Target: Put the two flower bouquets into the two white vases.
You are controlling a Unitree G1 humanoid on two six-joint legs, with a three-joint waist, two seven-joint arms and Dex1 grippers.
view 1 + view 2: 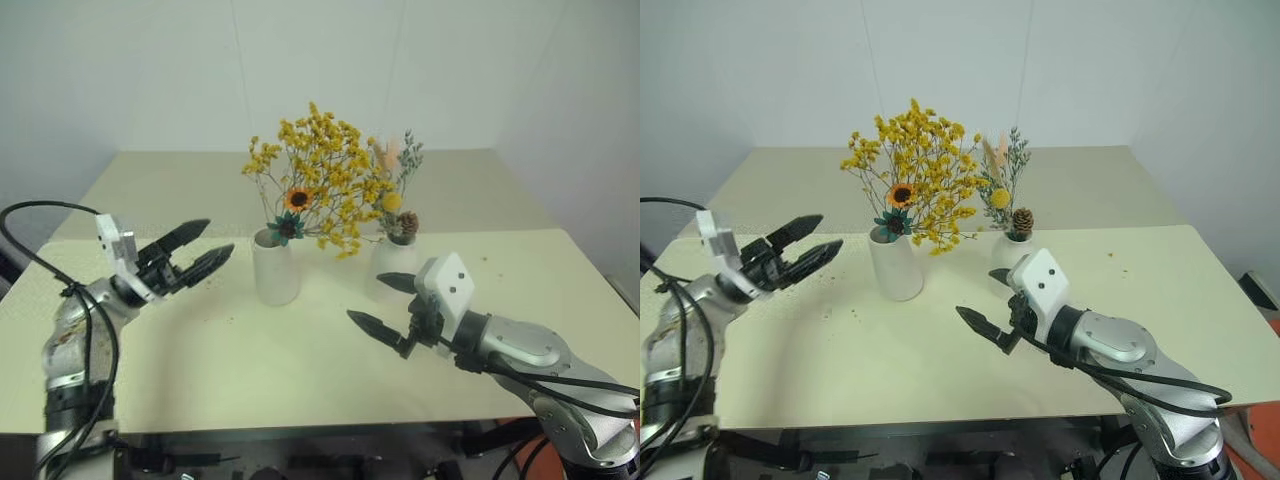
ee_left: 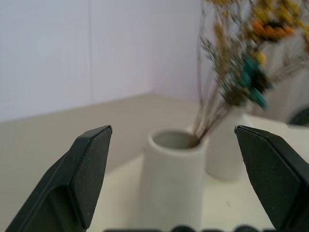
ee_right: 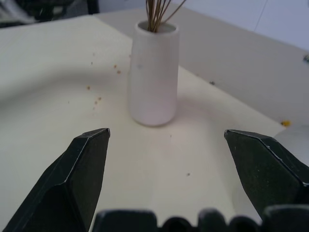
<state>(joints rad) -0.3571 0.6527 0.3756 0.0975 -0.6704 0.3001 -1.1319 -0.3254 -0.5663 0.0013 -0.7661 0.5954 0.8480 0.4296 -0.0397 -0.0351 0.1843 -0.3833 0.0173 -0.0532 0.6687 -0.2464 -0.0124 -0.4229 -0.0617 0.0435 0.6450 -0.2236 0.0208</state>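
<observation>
Both bouquets stand upright in their vases: yellow spray [image 1: 318, 165] in cone vase [image 1: 276, 267], nearer the left gripper [image 1: 200, 250]; right gripper [image 1: 385, 302] likewise wide open, empty.

Tall tapered white vase [image 1: 276, 268] stands upright mid-desk, holding big yellow spray [image 1: 318, 175] w/ orange sunflower and teal flower low at the rim; stems lean slightly. Just beside it, on the robot's right, rounder white vase [image 1: 389, 266], upright, w/ smaller grey-green sprig [image 1: 401, 185], pine cone, yellow ball. The two bunches' blooms overlap up top.
</observation>
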